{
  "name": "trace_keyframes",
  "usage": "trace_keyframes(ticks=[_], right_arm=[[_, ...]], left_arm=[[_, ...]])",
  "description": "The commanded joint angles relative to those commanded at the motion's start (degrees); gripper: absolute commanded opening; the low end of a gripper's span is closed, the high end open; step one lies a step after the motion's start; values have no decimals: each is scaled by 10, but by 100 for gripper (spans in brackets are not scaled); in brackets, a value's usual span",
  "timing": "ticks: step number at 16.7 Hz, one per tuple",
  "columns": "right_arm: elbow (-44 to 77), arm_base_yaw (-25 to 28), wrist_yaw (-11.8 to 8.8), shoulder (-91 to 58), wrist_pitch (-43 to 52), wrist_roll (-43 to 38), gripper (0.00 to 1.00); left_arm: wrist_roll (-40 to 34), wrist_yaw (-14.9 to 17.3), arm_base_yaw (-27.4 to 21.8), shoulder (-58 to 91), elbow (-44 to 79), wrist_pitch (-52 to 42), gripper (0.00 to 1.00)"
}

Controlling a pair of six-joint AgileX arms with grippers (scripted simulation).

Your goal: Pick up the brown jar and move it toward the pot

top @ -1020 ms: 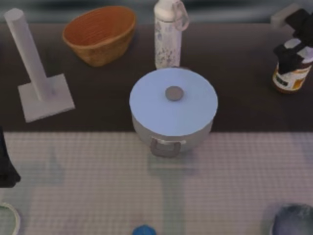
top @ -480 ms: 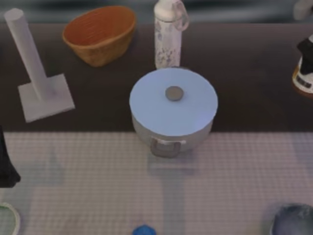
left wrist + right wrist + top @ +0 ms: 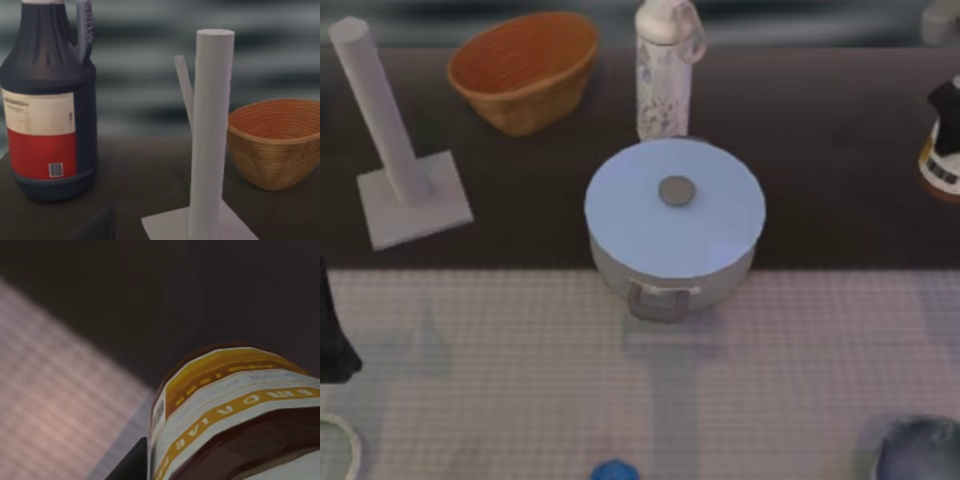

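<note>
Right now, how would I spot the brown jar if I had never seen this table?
Find the big pot with the pale blue lid in the middle, then look along the dark strip to the table's far right edge. There, half out of view, the brown jar sits in the right gripper. Its orange-and-white label sets it apart from the taller white speckled bottle.

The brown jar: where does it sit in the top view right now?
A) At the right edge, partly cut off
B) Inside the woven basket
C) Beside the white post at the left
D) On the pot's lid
A: the brown jar shows at the top view's right edge, well apart from the pot.
</note>
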State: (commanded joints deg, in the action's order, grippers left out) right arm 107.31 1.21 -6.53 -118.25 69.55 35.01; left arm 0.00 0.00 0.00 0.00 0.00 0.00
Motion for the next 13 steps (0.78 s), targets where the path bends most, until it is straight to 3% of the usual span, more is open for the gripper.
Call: trace_keyframes(ticks=[4,13], right_arm=[[-22,30,18,-1,-23,-88,0],[-121,138,87,15,-117,-470,0]], left_arm=[[0,0,0,0,0,0,100],[0,0,0,0,0,0,100]])
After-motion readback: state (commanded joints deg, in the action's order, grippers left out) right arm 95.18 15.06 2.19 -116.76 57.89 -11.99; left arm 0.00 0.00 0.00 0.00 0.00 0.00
